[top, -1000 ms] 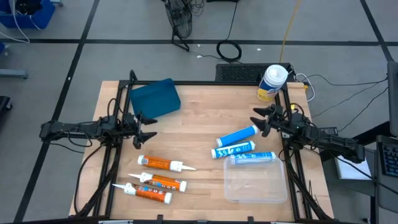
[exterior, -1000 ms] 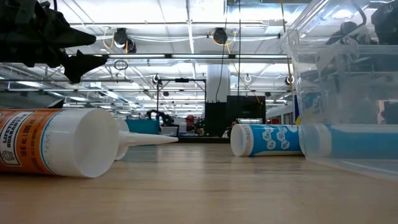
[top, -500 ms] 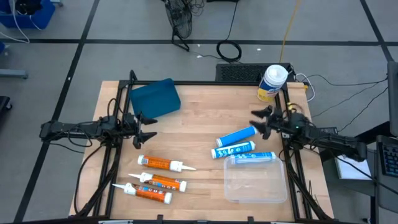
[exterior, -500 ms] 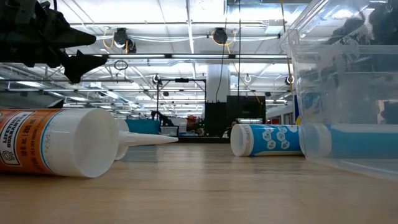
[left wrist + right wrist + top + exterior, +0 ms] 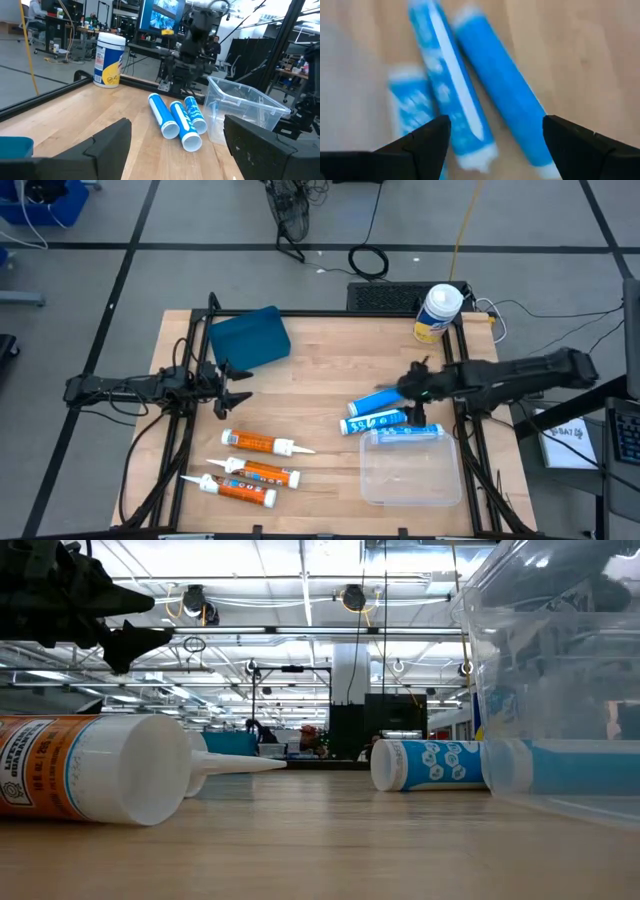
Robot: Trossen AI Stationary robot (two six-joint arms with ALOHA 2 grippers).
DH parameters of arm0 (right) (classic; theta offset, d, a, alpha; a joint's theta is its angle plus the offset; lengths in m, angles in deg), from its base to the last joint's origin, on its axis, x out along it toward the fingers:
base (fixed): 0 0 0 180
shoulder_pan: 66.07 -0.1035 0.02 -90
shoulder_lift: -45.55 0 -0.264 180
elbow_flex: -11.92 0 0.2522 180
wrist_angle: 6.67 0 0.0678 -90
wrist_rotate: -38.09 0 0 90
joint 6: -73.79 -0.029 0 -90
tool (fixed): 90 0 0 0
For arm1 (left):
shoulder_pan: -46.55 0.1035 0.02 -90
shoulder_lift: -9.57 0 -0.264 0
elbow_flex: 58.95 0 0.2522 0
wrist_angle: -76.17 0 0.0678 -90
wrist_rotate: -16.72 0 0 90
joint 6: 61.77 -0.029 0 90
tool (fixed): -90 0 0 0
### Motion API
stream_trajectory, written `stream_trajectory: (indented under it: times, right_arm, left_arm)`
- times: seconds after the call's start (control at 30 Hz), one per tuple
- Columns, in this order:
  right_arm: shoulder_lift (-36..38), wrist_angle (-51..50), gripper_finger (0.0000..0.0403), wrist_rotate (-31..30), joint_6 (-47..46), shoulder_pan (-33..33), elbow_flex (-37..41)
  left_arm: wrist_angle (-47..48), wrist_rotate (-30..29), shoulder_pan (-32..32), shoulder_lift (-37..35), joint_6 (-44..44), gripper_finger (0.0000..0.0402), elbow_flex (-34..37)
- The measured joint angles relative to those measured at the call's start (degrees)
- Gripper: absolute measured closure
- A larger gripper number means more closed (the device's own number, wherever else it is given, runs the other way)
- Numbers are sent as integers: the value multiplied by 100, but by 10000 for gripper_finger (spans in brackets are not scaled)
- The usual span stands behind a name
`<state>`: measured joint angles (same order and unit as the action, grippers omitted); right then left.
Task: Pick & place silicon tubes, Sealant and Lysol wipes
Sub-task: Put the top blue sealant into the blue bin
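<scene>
Right gripper [image 5: 415, 393] open, empty, over the blue tubes [image 5: 505, 92], which lie side by side directly beneath its fingers, clear bin [image 5: 410, 475] just beyond. Tubes look rigid, light, smooth, likely to roll; grab mid-barrel across the width. Left gripper [image 5: 232, 385] open, parked well apart.

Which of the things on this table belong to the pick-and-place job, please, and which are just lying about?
Job items: three blue tubes, three orange tubes, Lysol wipes, and probably the clear bin as destination.

Lying about: blue box, coiled cable on the floor.
</scene>
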<state>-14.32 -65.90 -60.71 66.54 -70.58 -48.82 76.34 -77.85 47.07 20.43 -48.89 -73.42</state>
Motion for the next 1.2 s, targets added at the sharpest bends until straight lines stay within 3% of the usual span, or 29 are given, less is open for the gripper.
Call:
stream_trajectory:
  times: [0.17, 0.37, 0.57, 0.83, 0.97, 1.0, 1.2]
  right_arm:
    - [-1129, -487, 111, -907, 854, -89, -589]
    - [-2123, -415, 117, -881, 1442, 348, -603]
    - [-2732, -208, 117, -112, 1733, 754, -604]
    - [-3353, -115, 133, -5, 1795, 868, -602]
    - [-3530, -105, 182, 7, 1732, 857, -617]
    - [-3547, -108, 197, 3, 1715, 855, -624]
    - [-3222, -189, 198, -12, 1486, 821, -628]
  left_arm:
    - [-6, 1, 0, 1, -1, 92, 0]
    - [-1, 1, 0, 1, -1, 91, 0]
    - [-1, 1, 0, 0, 0, 91, 0]
    - [1, 1, 0, 2, -1, 92, 0]
    - [3, 1, 0, 2, 0, 91, 0]
    - [3, 1, -1, 1, 0, 91, 0]
    - [2, 1, 0, 2, -1, 91, 0]
